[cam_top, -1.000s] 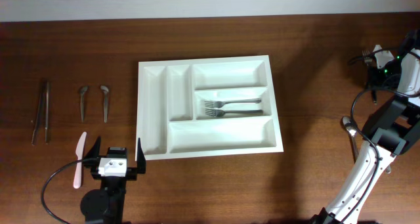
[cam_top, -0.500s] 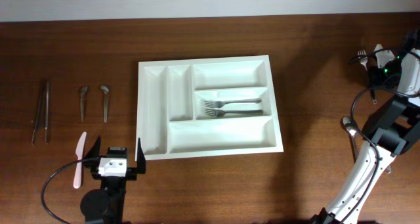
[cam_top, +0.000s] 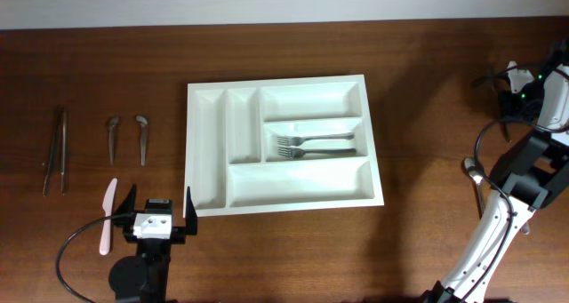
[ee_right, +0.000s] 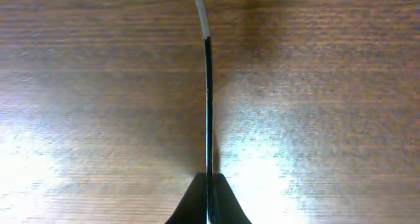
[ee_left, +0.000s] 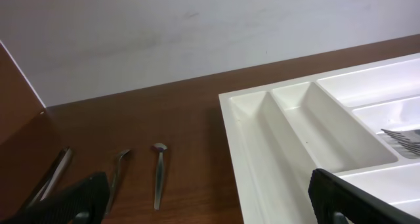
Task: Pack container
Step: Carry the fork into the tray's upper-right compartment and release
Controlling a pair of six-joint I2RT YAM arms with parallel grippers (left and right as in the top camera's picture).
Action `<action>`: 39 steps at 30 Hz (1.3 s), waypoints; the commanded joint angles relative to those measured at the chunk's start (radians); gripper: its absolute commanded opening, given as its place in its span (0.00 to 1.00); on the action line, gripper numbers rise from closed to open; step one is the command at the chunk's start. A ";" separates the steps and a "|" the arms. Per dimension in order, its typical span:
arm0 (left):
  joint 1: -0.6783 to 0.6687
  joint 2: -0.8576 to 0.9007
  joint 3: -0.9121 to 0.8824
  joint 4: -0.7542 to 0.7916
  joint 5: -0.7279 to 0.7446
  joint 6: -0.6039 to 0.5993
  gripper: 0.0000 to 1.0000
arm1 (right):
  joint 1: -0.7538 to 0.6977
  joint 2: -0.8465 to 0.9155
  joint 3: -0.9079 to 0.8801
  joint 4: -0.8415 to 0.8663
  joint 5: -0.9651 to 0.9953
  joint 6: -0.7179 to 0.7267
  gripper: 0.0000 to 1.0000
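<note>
Right pincer point(ee_right: 207, 198) clamped on thin metal utensil point(ee_right: 208, 86), seen edge-on. Since a second ago, right arm has shifted only slightly at far right edge.

Large white five-compartment plastic tray point(cam_top: 190, 143) sits at centre of brown wooden worktop point(cam_top: 418, 116), unmoved. Two steel forks point(cam_top: 311, 145) lie in middle long compartment.

Left pincer point(cam_top: 160, 196) apart, idle near tray corner.

Judgement: carry toward tray barely begun.

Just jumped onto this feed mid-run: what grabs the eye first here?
The white tray sits at the table's centre, with two forks in its middle long compartment. Left of it lie loose spoons, thin metal rods and a pale knife, near the open left gripper.
</note>
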 commanded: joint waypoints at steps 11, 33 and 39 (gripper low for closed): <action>0.004 -0.008 -0.006 0.000 -0.008 0.016 0.99 | 0.203 -0.088 0.263 -0.261 -0.113 -0.093 0.04; 0.004 -0.008 -0.006 0.000 -0.008 0.016 0.99 | 0.783 -0.464 -0.107 -0.282 -0.130 -0.285 0.04; 0.004 -0.008 -0.006 0.000 -0.007 0.016 0.99 | 0.841 -0.508 -0.283 -0.282 -0.248 -0.433 0.04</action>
